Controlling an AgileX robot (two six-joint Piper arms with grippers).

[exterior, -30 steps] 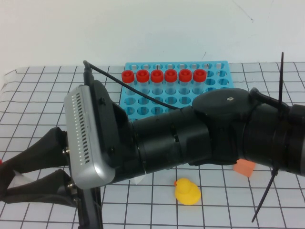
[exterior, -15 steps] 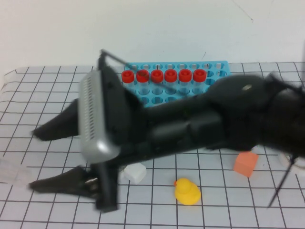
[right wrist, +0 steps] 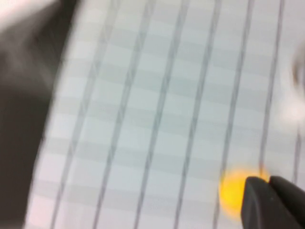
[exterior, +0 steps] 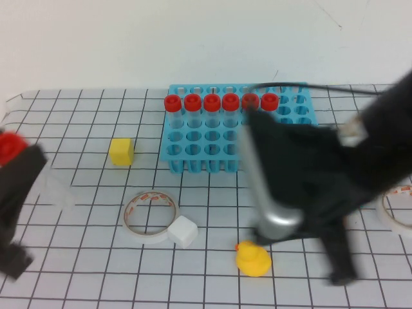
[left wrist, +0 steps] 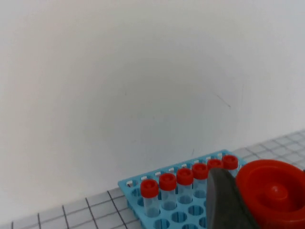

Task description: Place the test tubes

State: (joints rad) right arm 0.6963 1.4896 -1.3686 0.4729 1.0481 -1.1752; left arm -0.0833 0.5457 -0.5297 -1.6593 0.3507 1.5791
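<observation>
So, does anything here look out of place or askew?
Nothing is spilled or broken. The six tubes stand straight in the blue rack. Only the test tube held by the left gripper, at far left, looks tilted. The right gripper, shut, hangs near the duck.

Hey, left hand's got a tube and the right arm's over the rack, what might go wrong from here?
1. The right hand, shut near the yellow duck, hangs from an arm crossing the front right corner of the blue rack; it might clip the six capped tubes.
2. The left hand, at the left edge of the table, holds the test tube tilted; it may jam at a rack hole.
</observation>
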